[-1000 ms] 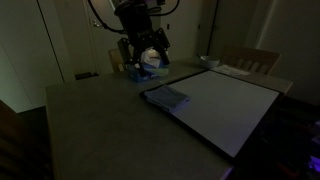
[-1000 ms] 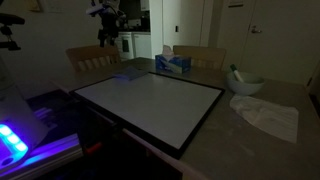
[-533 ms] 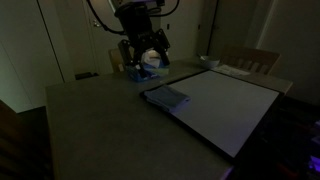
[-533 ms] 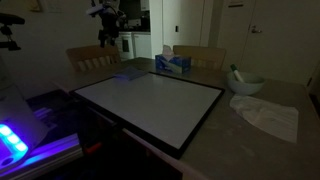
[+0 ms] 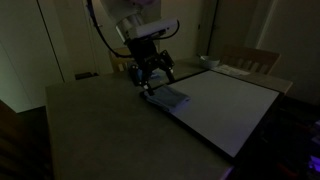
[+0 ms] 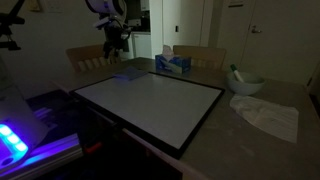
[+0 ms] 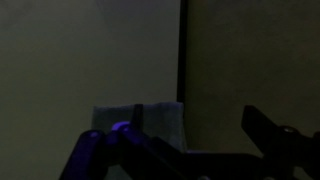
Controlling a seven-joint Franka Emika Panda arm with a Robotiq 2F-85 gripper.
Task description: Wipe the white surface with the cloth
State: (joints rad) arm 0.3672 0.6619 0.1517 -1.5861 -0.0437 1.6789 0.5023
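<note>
- Spread wide and empty, the black two-fingered gripper (image 5: 153, 82) hangs low over the far end of the cloth. In the wrist view (image 7: 180, 150) its fingers (image 7: 100, 155) stand well apart, with nothing held between them.
- The fingertips do not touch the cloth. In an exterior view the gripper (image 6: 118, 45) sits just above it.
- At the far left of an exterior view, a blurred object glowing blue-violet (image 6: 10, 140) lies low beside the table.
- A wooden chair (image 6: 90, 57) stands behind the table's back edge, right under the gripper.
- The small folded blue-grey cloth (image 6: 128, 73) lies flat at one corner of the white surface. In an exterior view (image 5: 170, 98) it rests just inside that corner, and in the wrist view (image 7: 140, 122) it lies between the two fingers, its right edge against a dark vertical strip (image 7: 183, 50).
- The flat white rectangular board with a dark frame (image 6: 150, 100) fills the middle of the dark grey-brown tabletop (image 6: 290, 100). In an exterior view (image 5: 225, 105) it stretches away to the right of the cloth.
- A blue tissue box with a white tissue sticking up (image 6: 173, 64) stands just behind the board's far edge.
- A pale bowl with a stick-like thing leaning in it (image 6: 245, 84) sits on the tabletop right of the board.
- A crumpled white rag (image 6: 268, 115) lies just in front of the bowl, clear of the board.
</note>
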